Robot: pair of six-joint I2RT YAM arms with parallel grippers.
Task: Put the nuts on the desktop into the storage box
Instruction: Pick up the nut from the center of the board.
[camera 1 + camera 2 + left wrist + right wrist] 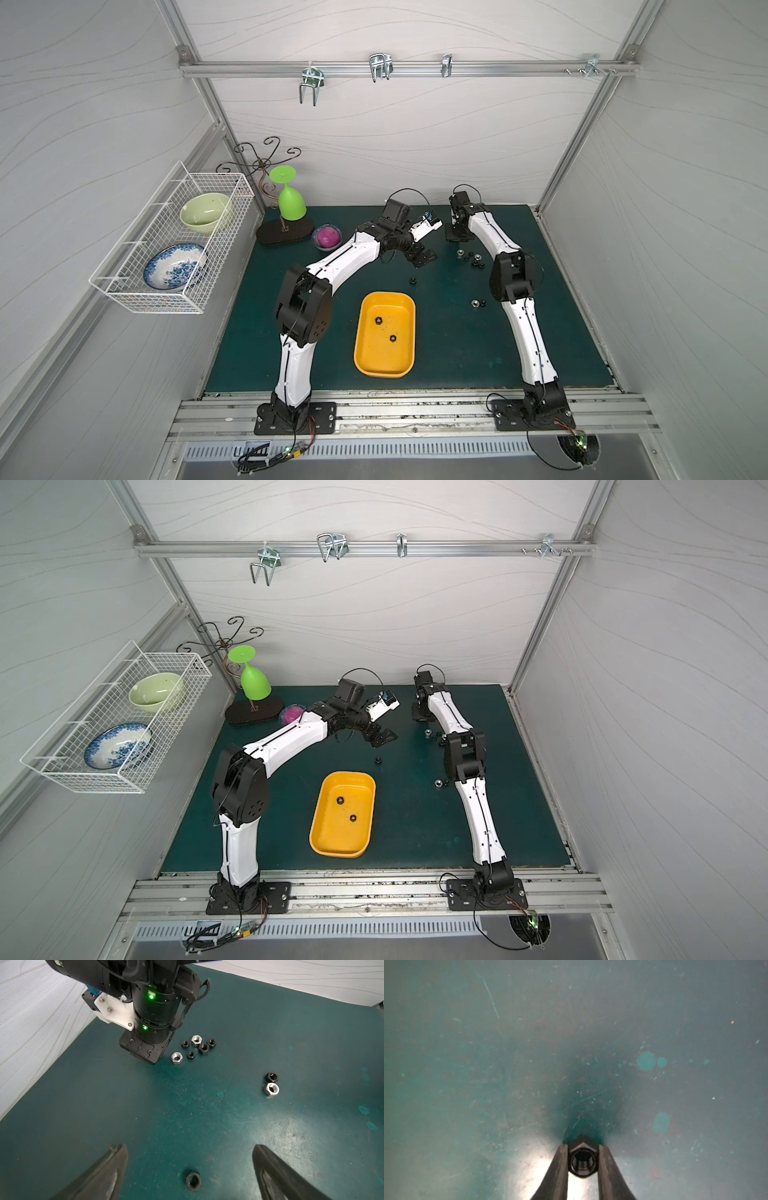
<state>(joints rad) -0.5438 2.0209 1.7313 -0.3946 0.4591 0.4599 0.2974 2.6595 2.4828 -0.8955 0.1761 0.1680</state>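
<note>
In both top views the storage box sits at 6 o'clock on the surface, two nuts inside. Left wrist view: the left hand gapes wide around a lone nut, untouched; loose nuts cluster beside the right hand. Right wrist view: the right hand is narrow, both fingers pressing a black nut on the surface.

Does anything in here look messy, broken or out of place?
Loose nuts lie scattered on the green mat, a cluster plus strays; only two are in the yellow tray. The mat is scratched and blotchy. A green goblet is upside down and tilted on its rack.
</note>
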